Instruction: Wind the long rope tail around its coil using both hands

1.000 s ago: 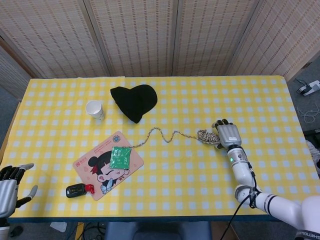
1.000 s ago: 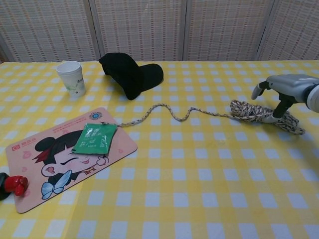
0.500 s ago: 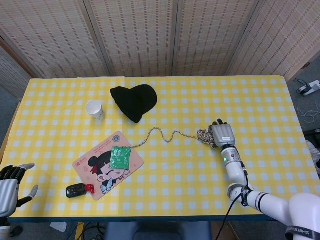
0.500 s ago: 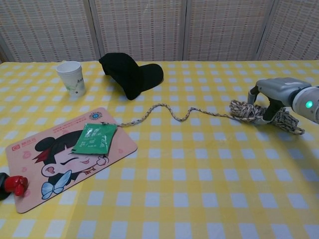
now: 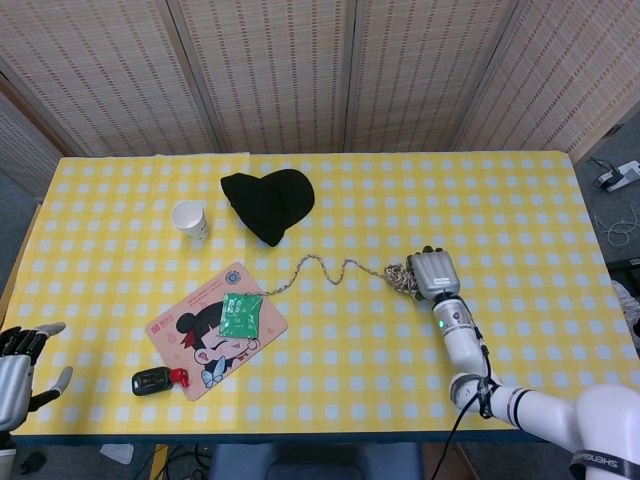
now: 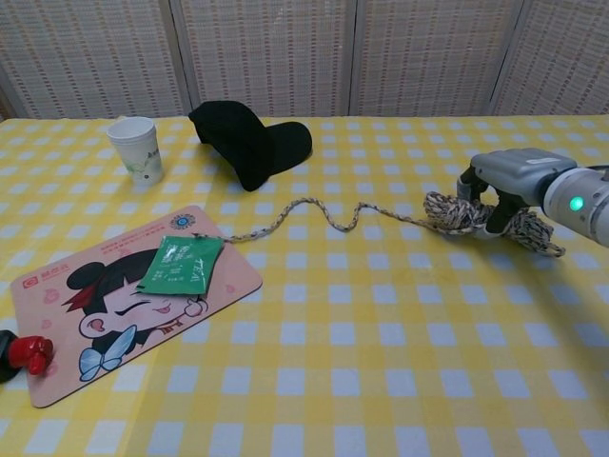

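While hovering well apart from everything else at the table's near left corner, fingers spread and holding nothing: the robot's silver-and-black left hand (image 5: 14, 375), seen only from the head camera.

Just right of it, near the front edge: a black key fob with a red tag (image 5: 159, 380), touching the corner of a pink cartoon-printed mat (image 6: 114, 305), with a green foil sachet (image 6: 181, 264) resting on the mat's upper right part.

Farther back, upright on the yellow-and-white checked tablecloth (image 6: 314, 381): a white paper cup (image 6: 134, 148), and beside it a black fabric cap (image 6: 249, 143).

Running in loose waves from the mat's far corner across the middle of the table: the long tail of a beige braided rope (image 6: 314, 211), leading to the rope's bundled coil (image 6: 476, 217) on the cloth at right.

Draped over that coil from above, palm down, fingers curled onto the strands: the grey right hand (image 6: 501, 176), a green light glowing on the wrist behind it. The fingers actually clamp the coil rather than only rest on it.
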Robot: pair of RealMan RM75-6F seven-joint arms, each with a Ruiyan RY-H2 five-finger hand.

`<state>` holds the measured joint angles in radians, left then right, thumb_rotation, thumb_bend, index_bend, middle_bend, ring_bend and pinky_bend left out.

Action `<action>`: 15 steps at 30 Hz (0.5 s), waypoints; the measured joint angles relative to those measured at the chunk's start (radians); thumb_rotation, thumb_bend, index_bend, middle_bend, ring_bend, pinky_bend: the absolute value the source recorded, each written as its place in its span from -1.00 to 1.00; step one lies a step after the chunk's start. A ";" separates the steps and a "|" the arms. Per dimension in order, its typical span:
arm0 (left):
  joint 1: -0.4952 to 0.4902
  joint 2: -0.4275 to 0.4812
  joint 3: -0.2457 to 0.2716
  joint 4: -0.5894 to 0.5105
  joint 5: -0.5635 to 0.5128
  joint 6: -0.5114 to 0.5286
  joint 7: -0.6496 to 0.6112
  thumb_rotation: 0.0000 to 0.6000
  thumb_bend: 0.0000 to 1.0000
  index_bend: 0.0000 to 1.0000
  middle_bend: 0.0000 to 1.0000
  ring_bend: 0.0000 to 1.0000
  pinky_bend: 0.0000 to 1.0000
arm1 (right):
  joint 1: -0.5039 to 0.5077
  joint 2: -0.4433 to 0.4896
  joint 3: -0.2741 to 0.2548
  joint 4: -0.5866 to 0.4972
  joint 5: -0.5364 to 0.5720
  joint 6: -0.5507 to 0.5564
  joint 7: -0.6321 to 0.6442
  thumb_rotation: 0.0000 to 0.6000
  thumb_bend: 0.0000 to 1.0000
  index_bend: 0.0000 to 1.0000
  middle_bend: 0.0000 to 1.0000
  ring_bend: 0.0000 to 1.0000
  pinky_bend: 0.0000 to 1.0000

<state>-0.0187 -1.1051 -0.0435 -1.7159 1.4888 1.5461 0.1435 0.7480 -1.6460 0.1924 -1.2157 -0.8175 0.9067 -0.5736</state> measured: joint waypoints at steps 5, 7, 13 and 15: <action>-0.038 0.025 -0.028 0.005 0.001 -0.028 -0.023 1.00 -0.37 -0.37 -0.44 -0.51 -0.75 | -0.001 0.045 0.005 -0.064 -0.026 -0.001 0.026 1.00 0.86 0.36 0.06 -0.20 0.20; -0.060 0.035 -0.042 0.007 -0.002 -0.052 -0.046 1.00 -0.37 -0.35 -0.44 -0.47 -0.75 | 0.001 0.066 0.006 -0.094 -0.032 -0.003 0.028 1.00 0.94 0.38 0.09 -0.14 0.28; -0.150 0.045 -0.090 0.026 -0.018 -0.144 -0.093 1.00 -0.37 -0.24 -0.29 -0.19 -0.54 | 0.017 0.119 0.015 -0.162 -0.014 -0.012 0.017 1.00 1.00 0.42 0.15 0.02 0.48; -0.188 0.039 -0.104 0.038 -0.021 -0.181 -0.097 1.00 -0.37 -0.20 -0.20 -0.10 -0.31 | 0.026 0.134 0.019 -0.180 0.002 -0.019 0.009 1.00 1.00 0.44 0.16 0.05 0.51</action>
<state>-0.2063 -1.0658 -0.1472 -1.6775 1.4680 1.3646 0.0466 0.7745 -1.5120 0.2116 -1.3956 -0.8153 0.8877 -0.5642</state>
